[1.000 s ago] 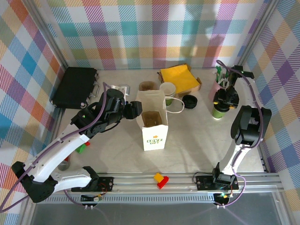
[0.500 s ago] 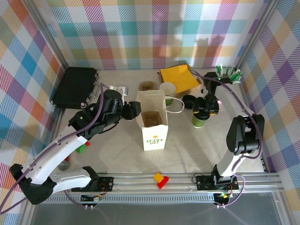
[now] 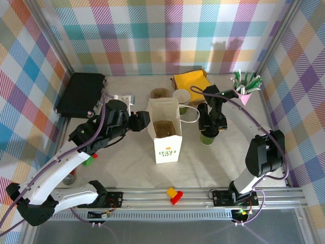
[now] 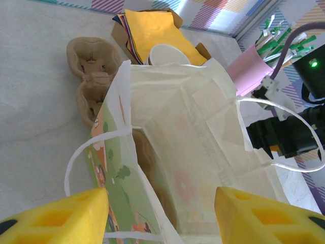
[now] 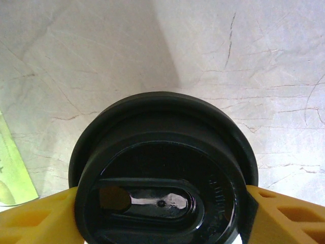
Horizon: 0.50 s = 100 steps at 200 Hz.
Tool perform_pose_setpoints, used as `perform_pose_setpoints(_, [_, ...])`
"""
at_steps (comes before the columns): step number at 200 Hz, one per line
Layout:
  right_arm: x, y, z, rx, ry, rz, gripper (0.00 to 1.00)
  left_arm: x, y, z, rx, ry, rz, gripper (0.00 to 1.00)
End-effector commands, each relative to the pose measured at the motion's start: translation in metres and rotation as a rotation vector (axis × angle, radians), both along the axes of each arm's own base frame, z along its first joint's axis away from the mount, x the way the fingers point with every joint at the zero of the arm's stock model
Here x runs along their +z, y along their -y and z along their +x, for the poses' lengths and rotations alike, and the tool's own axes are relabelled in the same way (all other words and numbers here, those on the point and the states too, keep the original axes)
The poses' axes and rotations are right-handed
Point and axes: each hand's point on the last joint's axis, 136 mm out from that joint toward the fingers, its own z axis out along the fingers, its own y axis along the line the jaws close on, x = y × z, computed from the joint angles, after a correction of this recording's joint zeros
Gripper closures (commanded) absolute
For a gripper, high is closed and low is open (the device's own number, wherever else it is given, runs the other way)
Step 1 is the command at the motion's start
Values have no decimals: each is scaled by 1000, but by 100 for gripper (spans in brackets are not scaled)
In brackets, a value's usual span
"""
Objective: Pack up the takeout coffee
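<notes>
The takeout coffee (image 3: 206, 138), a green cup with a black lid (image 5: 162, 152), hangs just right of the white paper bag (image 3: 167, 150), well below its open mouth. My right gripper (image 3: 208, 126) is shut on it from above; in the right wrist view the yellow fingers (image 5: 35, 221) press both sides of the lid. My left gripper (image 3: 141, 121) is at the bag's left rim, open. In the left wrist view the bag's (image 4: 203, 137) near wall passes between its spread fingers (image 4: 56, 216). A brown cup carrier (image 3: 165, 129) sits inside the bag.
Behind the bag are a stack of lidless cups (image 3: 181, 96), a brown carrier (image 3: 160, 93), a box of yellow napkins (image 3: 192, 83) and black lids (image 3: 202, 108). A pink cup of straws (image 3: 245, 90) stands far right, a black case (image 3: 81, 94) far left.
My right gripper has carried the coffee from beside the pink straw cup leftward across the table toward the bag. The left gripper has stayed at the bag's rim.
</notes>
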Motion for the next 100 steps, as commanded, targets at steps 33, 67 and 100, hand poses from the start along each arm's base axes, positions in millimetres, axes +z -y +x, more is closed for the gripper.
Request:
perform_pose_setpoints(33, [-3,0,-12,-40,30,-18,24,-1,-8,-6,16,-11,-12,43])
perform_pose_setpoints(67, [-5,-8,-21,-62,-16,33,17,-2,-8,-6,19,-16,-13,43])
perform_pose_setpoints(100, [-2,-13,-20,-77,-30,53,18,-3,-7,-6,16,-22,-19,43])
